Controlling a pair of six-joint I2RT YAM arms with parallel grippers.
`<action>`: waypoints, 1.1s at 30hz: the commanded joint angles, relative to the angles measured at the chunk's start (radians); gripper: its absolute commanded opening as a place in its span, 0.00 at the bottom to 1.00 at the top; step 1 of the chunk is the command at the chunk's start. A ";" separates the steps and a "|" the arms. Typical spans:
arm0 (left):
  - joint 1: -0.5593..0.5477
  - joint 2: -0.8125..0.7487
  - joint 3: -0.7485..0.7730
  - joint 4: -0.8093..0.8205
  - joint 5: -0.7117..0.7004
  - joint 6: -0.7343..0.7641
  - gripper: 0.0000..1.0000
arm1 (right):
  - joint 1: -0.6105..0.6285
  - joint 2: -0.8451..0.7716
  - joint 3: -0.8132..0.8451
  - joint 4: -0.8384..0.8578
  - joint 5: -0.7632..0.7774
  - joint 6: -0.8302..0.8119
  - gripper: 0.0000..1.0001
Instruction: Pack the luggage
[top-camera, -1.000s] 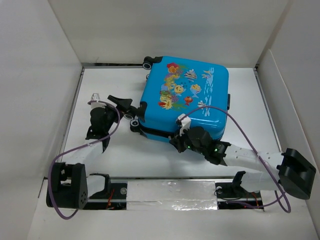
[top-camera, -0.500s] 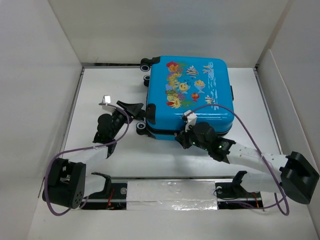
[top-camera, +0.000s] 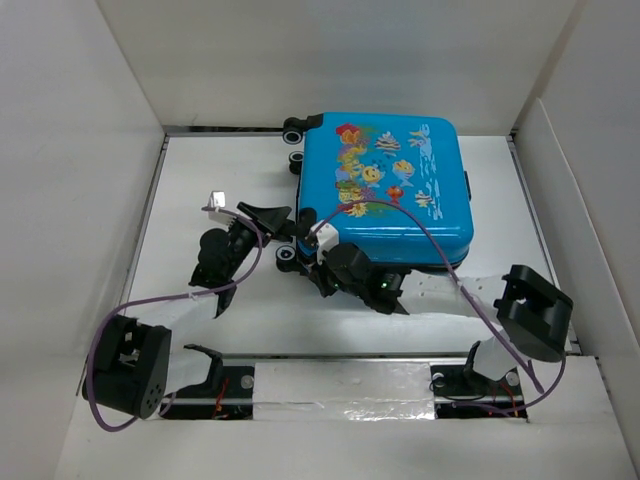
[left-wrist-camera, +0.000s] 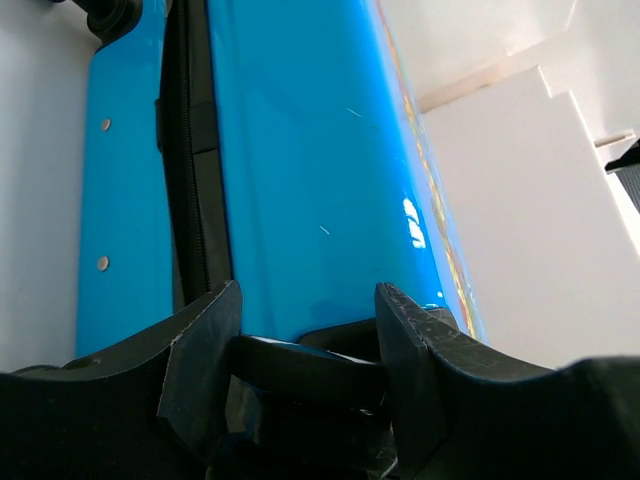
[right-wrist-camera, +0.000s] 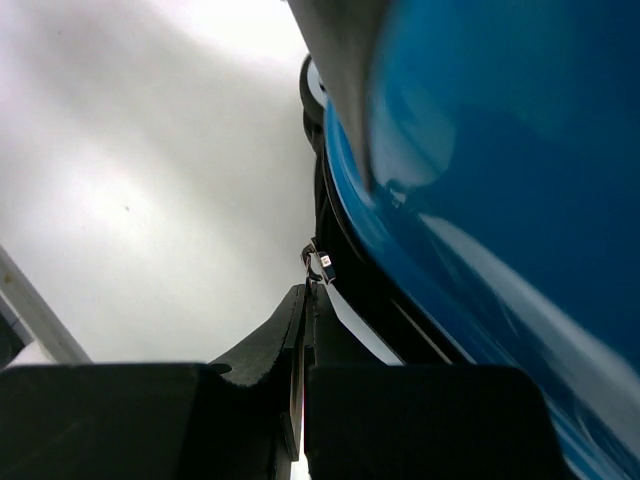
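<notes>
Gripped by the left gripper at a black part, the luggage looks rigid and slick; the right gripper, fingers pressed together, sits at its zip seam, the likeliest hold.

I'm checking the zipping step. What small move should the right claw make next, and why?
Probably drag the right claw round the near-left corner of the bright blue fish-print hard-shell suitcase. Its fingers look shut at the black zip line there, and the left claw grips a black part at that end.

White table, blue luggage lying flat
</notes>
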 joint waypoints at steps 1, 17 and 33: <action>-0.087 0.005 0.105 0.078 0.180 -0.050 0.00 | 0.090 0.072 0.112 0.148 -0.169 -0.010 0.00; -0.099 -0.048 0.125 -0.097 0.230 -0.008 0.00 | 0.090 0.023 0.046 0.366 0.121 -0.044 0.16; -0.089 -0.094 0.159 -0.254 -0.016 0.156 0.68 | -0.148 -0.831 -0.195 -0.323 0.371 0.019 0.01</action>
